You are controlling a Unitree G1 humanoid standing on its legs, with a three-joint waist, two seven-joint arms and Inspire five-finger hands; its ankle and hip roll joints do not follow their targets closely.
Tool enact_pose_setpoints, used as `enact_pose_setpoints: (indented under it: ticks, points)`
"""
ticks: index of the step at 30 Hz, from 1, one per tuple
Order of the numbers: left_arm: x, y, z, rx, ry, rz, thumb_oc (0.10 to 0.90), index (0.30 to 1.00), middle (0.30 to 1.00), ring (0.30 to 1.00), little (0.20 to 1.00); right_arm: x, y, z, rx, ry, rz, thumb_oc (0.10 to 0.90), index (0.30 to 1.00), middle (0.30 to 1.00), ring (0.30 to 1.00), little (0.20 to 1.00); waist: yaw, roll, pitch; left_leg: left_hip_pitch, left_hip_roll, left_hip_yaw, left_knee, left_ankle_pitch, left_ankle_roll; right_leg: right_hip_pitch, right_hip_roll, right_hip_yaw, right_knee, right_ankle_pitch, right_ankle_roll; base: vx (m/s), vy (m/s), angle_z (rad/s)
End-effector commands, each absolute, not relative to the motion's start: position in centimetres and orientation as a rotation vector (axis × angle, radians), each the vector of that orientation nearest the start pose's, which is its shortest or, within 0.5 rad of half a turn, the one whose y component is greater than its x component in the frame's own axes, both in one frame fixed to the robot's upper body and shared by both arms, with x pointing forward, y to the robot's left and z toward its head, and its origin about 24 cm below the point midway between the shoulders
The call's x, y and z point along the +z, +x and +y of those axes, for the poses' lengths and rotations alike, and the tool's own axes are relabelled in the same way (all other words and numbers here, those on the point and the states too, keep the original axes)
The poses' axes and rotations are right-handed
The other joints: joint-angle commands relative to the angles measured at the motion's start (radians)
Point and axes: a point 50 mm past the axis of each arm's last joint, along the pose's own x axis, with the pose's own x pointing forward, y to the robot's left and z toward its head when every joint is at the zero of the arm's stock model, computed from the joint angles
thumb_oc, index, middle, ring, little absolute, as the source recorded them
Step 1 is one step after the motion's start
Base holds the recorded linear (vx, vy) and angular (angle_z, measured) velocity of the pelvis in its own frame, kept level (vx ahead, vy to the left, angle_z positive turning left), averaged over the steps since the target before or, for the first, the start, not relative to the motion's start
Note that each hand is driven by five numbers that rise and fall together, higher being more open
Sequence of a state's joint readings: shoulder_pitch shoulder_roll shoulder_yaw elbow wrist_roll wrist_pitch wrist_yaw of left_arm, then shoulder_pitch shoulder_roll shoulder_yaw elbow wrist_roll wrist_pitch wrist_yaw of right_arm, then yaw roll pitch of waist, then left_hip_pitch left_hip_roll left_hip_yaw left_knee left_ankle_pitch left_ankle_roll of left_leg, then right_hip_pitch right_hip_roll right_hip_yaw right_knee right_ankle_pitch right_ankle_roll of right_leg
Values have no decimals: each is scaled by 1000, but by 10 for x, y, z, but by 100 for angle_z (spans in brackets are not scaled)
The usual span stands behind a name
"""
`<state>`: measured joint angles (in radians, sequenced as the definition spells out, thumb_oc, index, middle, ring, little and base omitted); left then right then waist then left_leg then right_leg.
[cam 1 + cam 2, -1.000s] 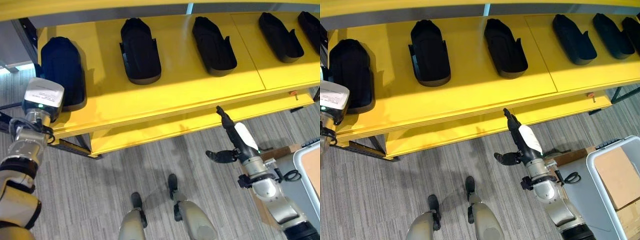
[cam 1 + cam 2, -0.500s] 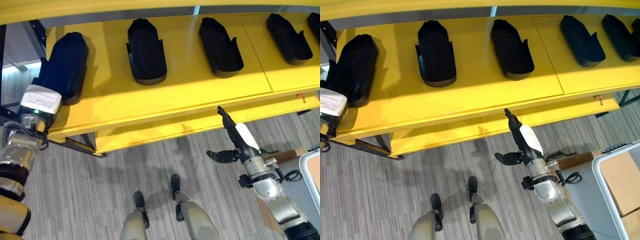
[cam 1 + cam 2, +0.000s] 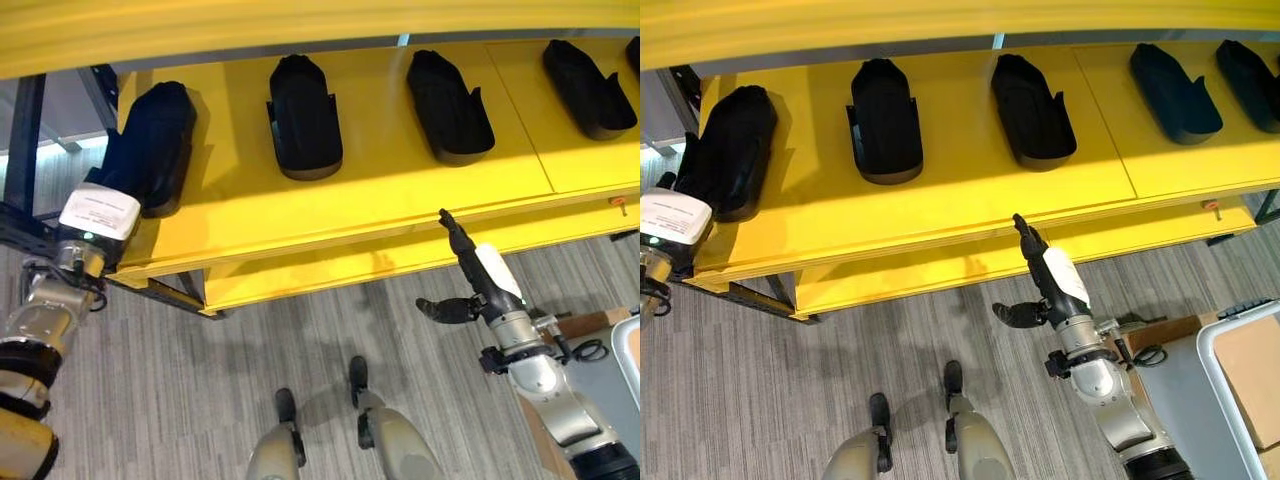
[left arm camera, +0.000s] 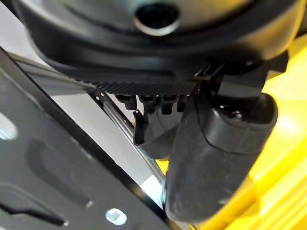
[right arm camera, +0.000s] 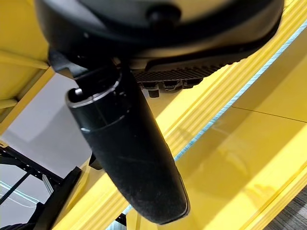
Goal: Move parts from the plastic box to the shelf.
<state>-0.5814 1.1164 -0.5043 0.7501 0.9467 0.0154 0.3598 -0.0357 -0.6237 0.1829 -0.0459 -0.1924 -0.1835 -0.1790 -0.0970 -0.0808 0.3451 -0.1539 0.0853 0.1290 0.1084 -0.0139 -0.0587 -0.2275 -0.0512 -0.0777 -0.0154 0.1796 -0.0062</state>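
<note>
The left hand (image 3: 92,212), its fingers spread open, sits against the leftmost black part (image 3: 152,145) at the yellow shelf (image 3: 380,190) corner, while the right hand (image 3: 470,275) hangs open and empty; a careless pull away might drag that part off the edge.

Workshop or factory storage area: yellow shelf (image 3: 400,190) on dark metal frame (image 3: 25,150), row of black moulded parts (image 3: 303,130), grey carpet floor (image 3: 150,400).
</note>
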Motion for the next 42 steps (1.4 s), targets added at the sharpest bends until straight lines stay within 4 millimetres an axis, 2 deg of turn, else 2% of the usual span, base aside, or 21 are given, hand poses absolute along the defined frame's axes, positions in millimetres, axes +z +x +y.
enact_pose_setpoints:
  ticks: [1, 3, 13, 22, 34, 42]
  points:
    - [207, 299, 393, 457, 2242, 50, 900, 1000, 1000, 1000, 1000, 134, 251, -211, 15, -725, -488, 900, 1000, 1000, 1000, 1000, 6, -5, -87, -17, -4, -19, 110, -93, 20, 94, -142, 1, 89, -130, 150, 11, -16, 8]
    - [213, 307, 380, 447, 2241, -18, 900, 1000, 1000, 1000, 1000, 131, 250, -213, 5, -727, -471, 900, 1000, 1000, 1000, 1000, 8, -6, -90, -13, -4, -20, 109, -94, 21, 98, -141, 0, 90, -132, 149, 12, -15, 8]
    - [211, 308, 371, 433, 2241, -67, 900, 1000, 1000, 1000, 1000, 127, 249, -216, -6, -727, -445, 900, 1000, 1000, 1000, 1000, 7, 3, -102, 5, -6, -21, 94, -88, 20, 115, -139, -1, 81, -133, 147, 0, -5, -2]
    - [180, 311, 371, 293, 2242, 14, 900, 1000, 1000, 1000, 1000, 124, 246, -216, -8, -717, -438, 900, 1000, 1000, 1000, 1000, -6, 7, -113, 15, -1, -20, 81, -76, 14, 120, -132, 3, 78, -132, 143, 1, -4, 0]
    - [166, 316, 365, 217, 2256, 47, 900, 1000, 1000, 1000, 1000, 122, 243, -219, -15, -720, -424, 900, 1000, 1000, 1000, 1000, -15, 10, -114, 21, 0, -12, 80, -76, 14, 119, -129, 6, 83, -137, 145, 0, 0, 0]
    - [165, 322, 355, 183, 2263, 6, 900, 1000, 1000, 1000, 1000, 121, 242, -220, -20, -717, -418, 900, 1000, 1000, 1000, 1000, -17, 10, -115, 22, 0, -12, 76, -76, 15, 118, -130, 7, 86, -138, 146, 0, 0, 0]
